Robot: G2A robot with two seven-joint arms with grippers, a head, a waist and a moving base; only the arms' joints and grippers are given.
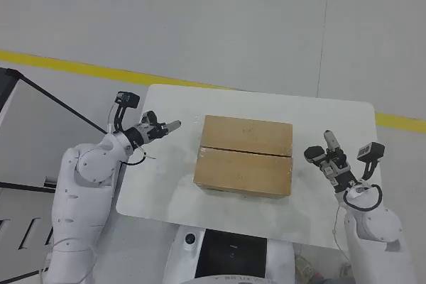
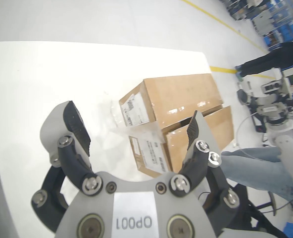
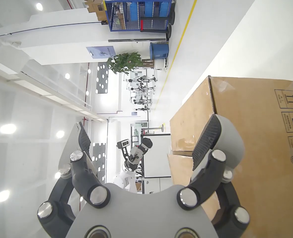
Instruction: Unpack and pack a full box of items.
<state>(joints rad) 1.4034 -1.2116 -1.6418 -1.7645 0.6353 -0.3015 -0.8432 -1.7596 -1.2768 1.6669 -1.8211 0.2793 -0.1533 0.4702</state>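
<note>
A brown cardboard box (image 1: 244, 155) sits in the middle of the white table (image 1: 170, 192), its two top flaps closed with a seam between them. In the left wrist view the box (image 2: 181, 97) shows white labels on its end and a strip of clear tape hanging loose. My left gripper (image 1: 172, 127) hovers over the table to the left of the box, open and empty (image 2: 134, 122). My right gripper (image 1: 329, 139) hovers to the right of the box, also open with nothing in it (image 3: 149, 132); the box side (image 3: 255, 134) is close beside one finger.
A black-framed stand (image 1: 7, 106) is off the table's left side. A yellow floor line (image 1: 71, 67) runs behind the table. Bare table surface lies on both sides of the box.
</note>
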